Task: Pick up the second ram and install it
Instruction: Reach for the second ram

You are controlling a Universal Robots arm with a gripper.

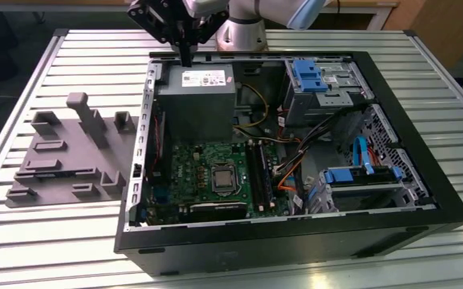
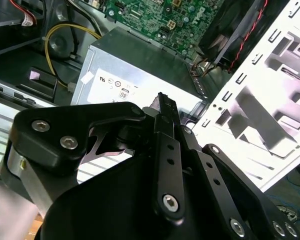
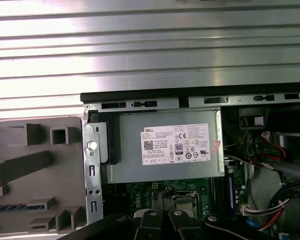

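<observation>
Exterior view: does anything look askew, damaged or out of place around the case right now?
Nothing stands out. The computer case lies open and square, the grey fixture sits flat beside it at the exterior view's left, and the gripper hangs above the power supply.

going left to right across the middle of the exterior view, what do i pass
grey fixture block → processor socket → long black memory sockets → lower blue drive bracket
</observation>
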